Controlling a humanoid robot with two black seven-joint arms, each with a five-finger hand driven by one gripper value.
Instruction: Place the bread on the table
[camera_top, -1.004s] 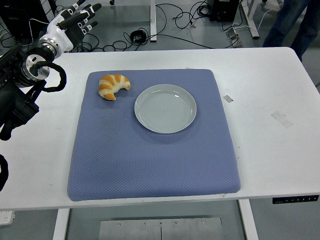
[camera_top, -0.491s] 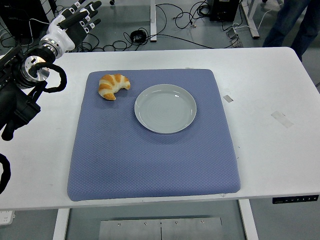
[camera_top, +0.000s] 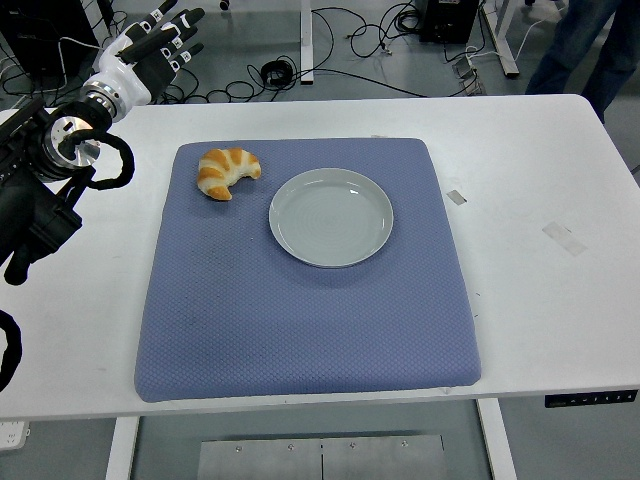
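A golden croissant (camera_top: 227, 171) lies on the blue mat (camera_top: 300, 300), near its far left corner and just left of the plate. My left hand (camera_top: 155, 45) hangs beyond the table's far left corner, well above and left of the croissant. Its fingers are spread and hold nothing. The black left arm (camera_top: 40, 190) runs down the left edge of the picture. The right arm does not show.
An empty grey plate (camera_top: 331, 216) sits on the mat right of the croissant. Bits of tape (camera_top: 565, 238) mark the white table (camera_top: 550, 160) at the right. Cables cover the floor behind. A person's legs (camera_top: 585, 40) stand at the top right.
My left hand has stayed almost still past the table's far left corner. The croissant and the plate have stayed put.
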